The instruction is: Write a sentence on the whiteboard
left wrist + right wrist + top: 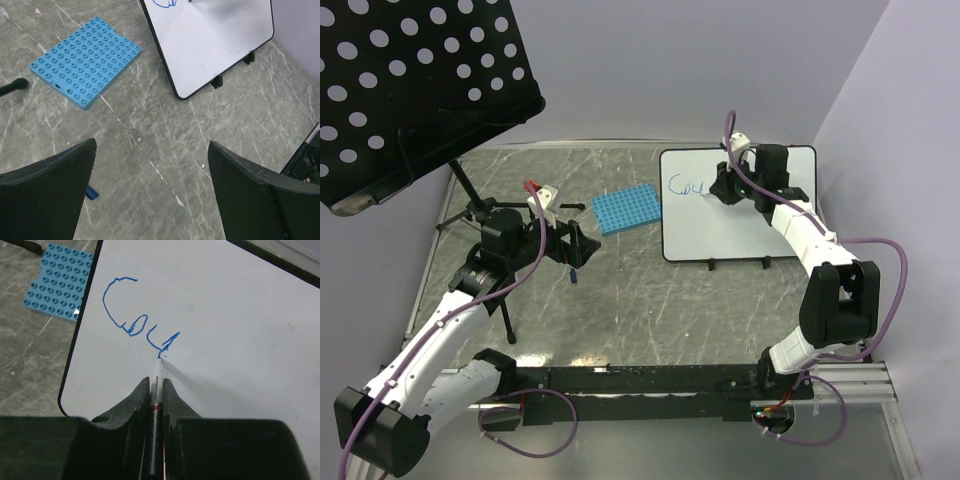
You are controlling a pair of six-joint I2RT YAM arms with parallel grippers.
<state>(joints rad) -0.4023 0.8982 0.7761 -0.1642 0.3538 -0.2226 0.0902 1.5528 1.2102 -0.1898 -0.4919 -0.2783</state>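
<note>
The whiteboard point(740, 210) stands at the back right on small black feet; it also fills the right wrist view point(225, 330) and shows at the top of the left wrist view point(210, 45). Blue handwritten letters of the sentence point(137, 322), roughly "Cou", sit near its top left point(687, 186). My right gripper point(156, 382) is shut on a white marker point(156, 390), whose tip touches the board at the last letter. My left gripper point(150, 165) hangs open over the table point(150, 130), left of the board, holding nothing.
A blue studded plate point(626, 210) lies flat left of the whiteboard. A black perforated music stand point(420, 90) fills the back left, with its tripod legs point(505, 320) by the left arm. A small blue cap point(574, 272) lies under the left gripper.
</note>
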